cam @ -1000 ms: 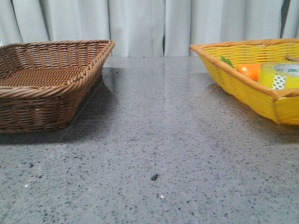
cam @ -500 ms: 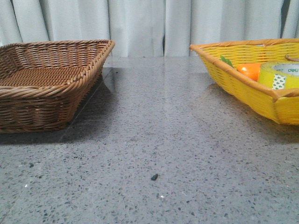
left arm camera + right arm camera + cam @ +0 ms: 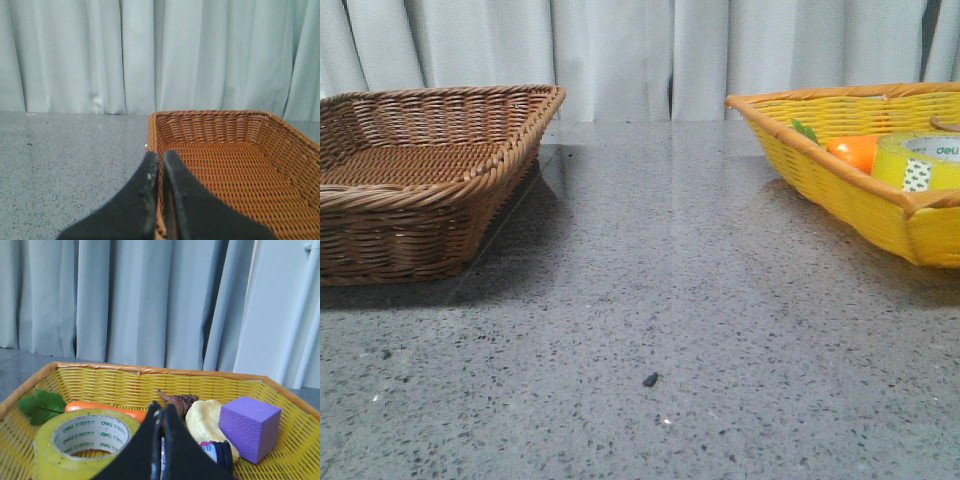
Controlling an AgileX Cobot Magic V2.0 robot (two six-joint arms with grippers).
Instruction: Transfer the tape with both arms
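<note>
The yellow tape roll [image 3: 80, 442] with its white "deli" core lies flat in the yellow basket [image 3: 125, 385]. In the front view the tape [image 3: 920, 160] shows at the far right, inside that basket [image 3: 840, 190]. My right gripper [image 3: 161, 412] is shut and empty, held back in front of the yellow basket, pointing level toward it. My left gripper [image 3: 159, 156] is shut and empty, held back in front of the brown wicker basket [image 3: 225, 170]. Neither gripper shows in the front view.
The yellow basket also holds an orange carrot [image 3: 100, 409] with green leaves [image 3: 42, 405], a purple block [image 3: 248, 426], a pale yellow item [image 3: 207, 420], a brown pine cone [image 3: 177, 400] and a dark small jar [image 3: 216, 452]. The brown basket [image 3: 420, 170] stands at the left. Grey curtains hang behind.
</note>
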